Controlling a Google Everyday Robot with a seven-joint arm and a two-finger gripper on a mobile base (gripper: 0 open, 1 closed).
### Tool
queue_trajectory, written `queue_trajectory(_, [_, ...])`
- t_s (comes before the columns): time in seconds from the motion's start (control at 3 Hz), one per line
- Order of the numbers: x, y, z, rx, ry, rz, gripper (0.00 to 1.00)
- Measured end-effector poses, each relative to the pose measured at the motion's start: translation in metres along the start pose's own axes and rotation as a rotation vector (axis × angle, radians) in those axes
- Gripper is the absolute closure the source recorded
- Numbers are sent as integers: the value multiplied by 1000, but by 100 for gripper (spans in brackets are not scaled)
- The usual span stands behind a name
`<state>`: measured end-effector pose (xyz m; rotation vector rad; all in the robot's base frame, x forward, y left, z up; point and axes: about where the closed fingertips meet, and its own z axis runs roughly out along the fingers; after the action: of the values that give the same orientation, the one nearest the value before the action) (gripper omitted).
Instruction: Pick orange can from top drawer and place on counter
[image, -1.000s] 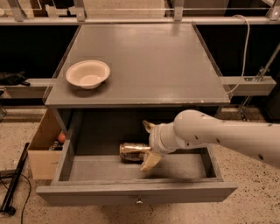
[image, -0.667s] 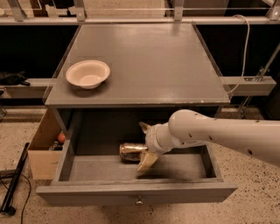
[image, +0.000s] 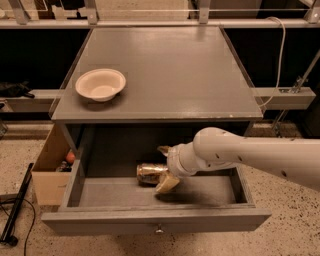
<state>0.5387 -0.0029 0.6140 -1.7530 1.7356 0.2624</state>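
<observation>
The orange can (image: 148, 173) lies on its side on the floor of the open top drawer (image: 100, 220), near the middle. My gripper (image: 165, 167) reaches down into the drawer from the right on its white arm. It is open, with one finger behind the can's right end and one in front, so the jaws straddle that end. The counter (image: 170, 65) is the grey tabletop above the drawer.
A cream bowl (image: 100, 84) stands on the counter's left side. A cardboard box (image: 49, 172) with small items sits on the floor left of the drawer. A black pole (image: 15, 210) lies at the far left. A white cable (image: 278, 50) hangs at the right.
My gripper has moved a little left and lower, so its fingers now straddle the can's right end more closely. The can has not moved.
</observation>
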Motion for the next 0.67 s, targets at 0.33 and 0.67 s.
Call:
queue_trajectory(0.33, [0,0,0,0,0,0,42])
queue_trajectory(0.67, [0,0,0,0,0,0,66])
